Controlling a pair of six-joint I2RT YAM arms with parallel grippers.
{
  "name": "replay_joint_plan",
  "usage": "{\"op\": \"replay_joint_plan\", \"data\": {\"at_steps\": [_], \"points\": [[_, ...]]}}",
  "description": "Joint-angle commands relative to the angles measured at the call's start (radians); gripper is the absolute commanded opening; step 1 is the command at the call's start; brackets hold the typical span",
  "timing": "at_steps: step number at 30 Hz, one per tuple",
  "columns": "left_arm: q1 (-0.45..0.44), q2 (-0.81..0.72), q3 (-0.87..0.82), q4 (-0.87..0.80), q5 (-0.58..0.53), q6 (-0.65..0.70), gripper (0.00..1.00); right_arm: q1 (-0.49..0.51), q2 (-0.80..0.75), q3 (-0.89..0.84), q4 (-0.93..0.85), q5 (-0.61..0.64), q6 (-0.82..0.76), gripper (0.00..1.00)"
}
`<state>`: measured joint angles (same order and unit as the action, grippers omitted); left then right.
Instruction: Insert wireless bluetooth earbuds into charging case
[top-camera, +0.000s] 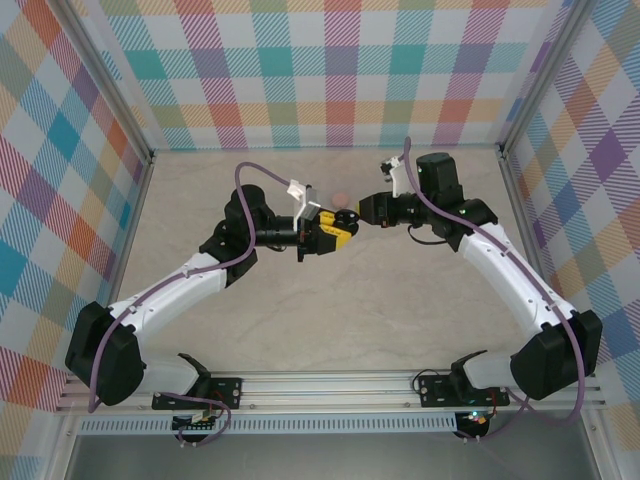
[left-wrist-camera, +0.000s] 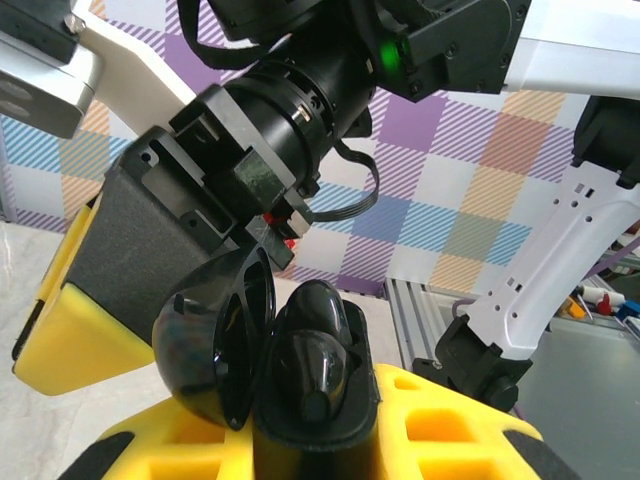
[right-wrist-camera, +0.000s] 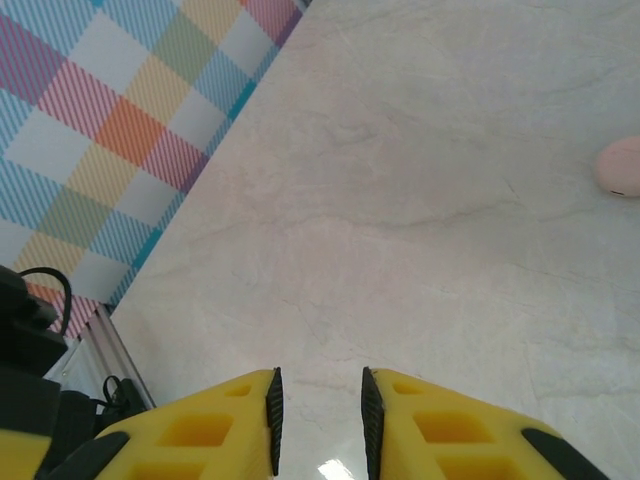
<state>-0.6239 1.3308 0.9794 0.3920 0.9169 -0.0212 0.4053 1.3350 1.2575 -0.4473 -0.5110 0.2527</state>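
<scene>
My left gripper (left-wrist-camera: 310, 445) is shut on a black charging case (left-wrist-camera: 300, 440) that stands upright between its yellow fingers, the round lid (left-wrist-camera: 210, 345) swung open to the left. Two glossy black earbuds (left-wrist-camera: 318, 350) sit in the case's wells, one above the other. In the top view the left gripper (top-camera: 338, 228) is held above the table's middle, tip to tip with my right gripper (top-camera: 366, 211). The right gripper (right-wrist-camera: 318, 420) is open with nothing between its pads. One of its yellow fingers (left-wrist-camera: 70, 320) hangs just left of the open lid.
A small pale pink round case (top-camera: 342, 197) lies on the marble table behind the two grippers; it is also at the right edge of the right wrist view as the pink case (right-wrist-camera: 620, 165). Checked walls (top-camera: 320, 70) enclose the table on three sides.
</scene>
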Motion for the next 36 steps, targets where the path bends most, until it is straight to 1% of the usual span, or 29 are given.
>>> {"op": "replay_joint_plan", "data": {"at_steps": [1,7,18,36], "points": [[-0.017,-0.023,0.031,0.000,0.029,0.024,0.09,-0.003,0.012,0.002,0.045,-0.091,-0.015,0.29],[-0.018,-0.010,0.034,0.000,0.007,0.018,0.09,-0.002,0.016,0.002,0.061,-0.158,-0.002,0.28],[-0.018,0.036,0.035,0.030,-0.009,-0.028,0.09,0.000,-0.003,0.002,0.077,-0.226,0.003,0.28],[-0.018,0.072,0.039,0.021,-0.046,-0.045,0.08,0.000,-0.032,0.000,0.076,-0.235,-0.003,0.27]]}}
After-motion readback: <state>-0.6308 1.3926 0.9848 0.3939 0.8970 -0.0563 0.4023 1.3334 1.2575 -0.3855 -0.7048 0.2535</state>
